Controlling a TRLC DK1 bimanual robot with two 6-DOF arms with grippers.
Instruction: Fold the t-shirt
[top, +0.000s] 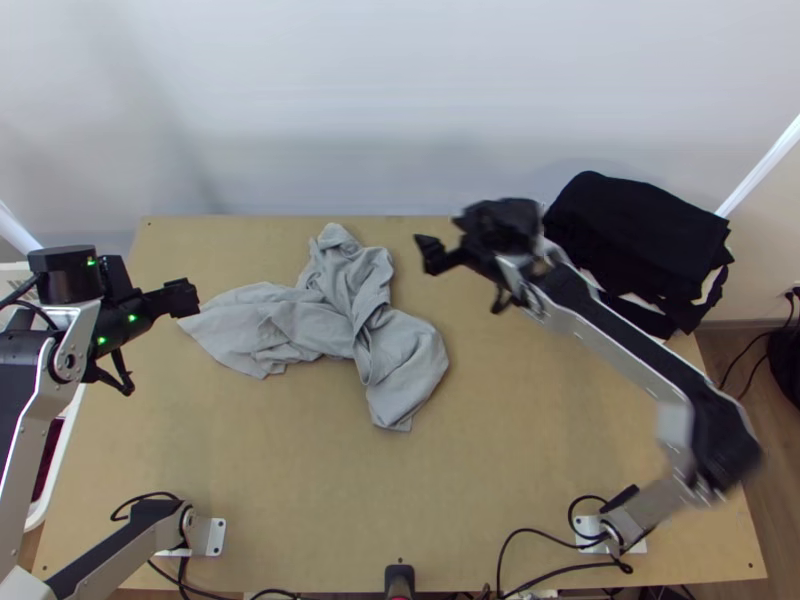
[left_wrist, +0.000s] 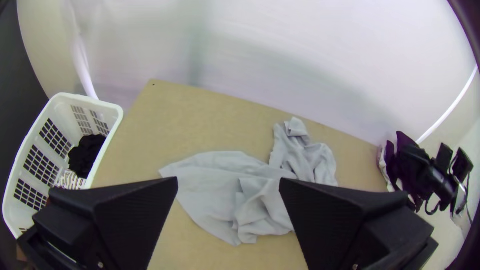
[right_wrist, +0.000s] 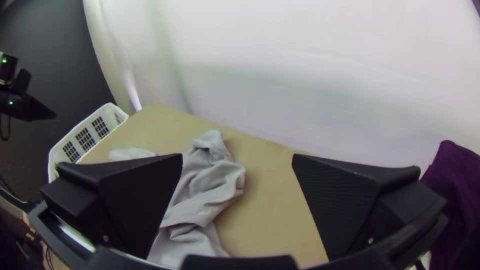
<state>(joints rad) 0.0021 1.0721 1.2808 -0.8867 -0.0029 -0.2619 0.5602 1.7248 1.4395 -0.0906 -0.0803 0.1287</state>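
2 open: L grip (top: 153, 282), R grip (top: 458, 242) | top: tee (top: 335, 320) bunched | L-wrist: blk cloth (left_wrist: 86, 156) in basket (left_wrist: 113, 107)

- T-shirt (top: 335, 325) on the table (top: 560, 500), 11 o'clock from its centre.
- Cloth pile (top: 640, 230) at 2 o'clock, by the far corner, perhaps propped on something.
- Basket (left_wrist: 114, 108) beside the table, 9 o'clock; clothes (left_wrist: 87, 155) in it.
- Left gripper (top: 155, 290), 10 o'clock; right gripper (top: 447, 243), 1 o'clock.

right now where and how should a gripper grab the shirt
Probably the end of the grey shirt farthest from the robot's bases, pinched from the right: it narrows to a tip with bare table around it, while the middle is bunched in overlapping folds.
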